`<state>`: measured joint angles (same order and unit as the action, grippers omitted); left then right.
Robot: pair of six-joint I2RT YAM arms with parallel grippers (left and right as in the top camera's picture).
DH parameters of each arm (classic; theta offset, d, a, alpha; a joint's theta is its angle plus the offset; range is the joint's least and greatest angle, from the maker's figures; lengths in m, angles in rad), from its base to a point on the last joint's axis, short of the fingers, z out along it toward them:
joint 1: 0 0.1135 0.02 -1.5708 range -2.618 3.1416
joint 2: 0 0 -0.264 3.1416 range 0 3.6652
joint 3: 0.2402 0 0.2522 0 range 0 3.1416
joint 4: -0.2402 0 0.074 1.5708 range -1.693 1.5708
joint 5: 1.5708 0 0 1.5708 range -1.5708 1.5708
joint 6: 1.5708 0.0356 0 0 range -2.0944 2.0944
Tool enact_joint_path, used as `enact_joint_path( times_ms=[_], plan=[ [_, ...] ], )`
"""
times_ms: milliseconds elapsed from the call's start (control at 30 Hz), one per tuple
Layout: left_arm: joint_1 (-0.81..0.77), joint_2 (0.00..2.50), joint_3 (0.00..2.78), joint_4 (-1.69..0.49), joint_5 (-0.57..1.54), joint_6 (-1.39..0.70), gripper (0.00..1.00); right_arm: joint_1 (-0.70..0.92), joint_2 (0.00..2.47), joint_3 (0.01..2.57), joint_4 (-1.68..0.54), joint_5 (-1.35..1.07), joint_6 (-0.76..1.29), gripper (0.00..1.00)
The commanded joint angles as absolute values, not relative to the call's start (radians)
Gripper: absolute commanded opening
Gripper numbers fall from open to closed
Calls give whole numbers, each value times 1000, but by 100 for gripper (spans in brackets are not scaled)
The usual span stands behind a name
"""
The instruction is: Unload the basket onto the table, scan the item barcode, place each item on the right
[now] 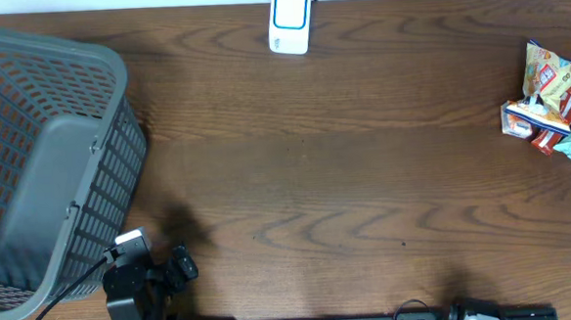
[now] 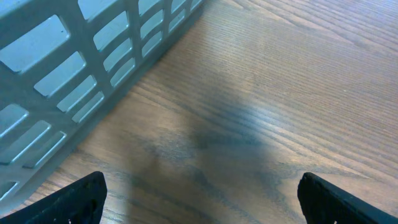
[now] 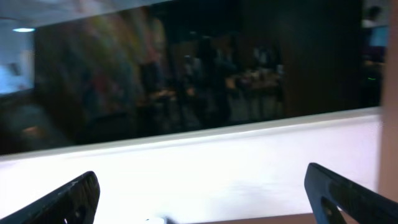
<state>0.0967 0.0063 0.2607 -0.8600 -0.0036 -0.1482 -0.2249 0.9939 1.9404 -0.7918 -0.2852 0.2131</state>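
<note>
Black left hand (image 2: 200,194), black cable (image 1: 69,283)

Even light, soft shadows; right-wrist view blurred.

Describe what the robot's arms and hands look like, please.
The left arm is black and blocky, with a small pale grey camera module on top and a black cable trailing from it. The left hand and right hand each show two matte black, wedge-shaped fingers.
</note>
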Motion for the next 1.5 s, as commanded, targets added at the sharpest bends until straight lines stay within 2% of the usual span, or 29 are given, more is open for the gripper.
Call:
enact_joint_path(
  times_ms=[0,400,700,1000,1467],
  plan=[
    [102,5,242,-904,-12,-128,98,-166,872,1820,-772,-275,220,99],
    [102,5,242,-904,-12,-128,98,-136,416,1254,-555,-181,220,99],
    [102,5,242,-904,-12,-128,98,-142,147,1000,-519,-4,203,99],
    [102,5,242,-904,-12,-128,98,-142,41,962,-580,25,201,99],
    [102,5,242,-904,-12,-128,98,-143,36,978,-570,72,202,99]
  ],
)
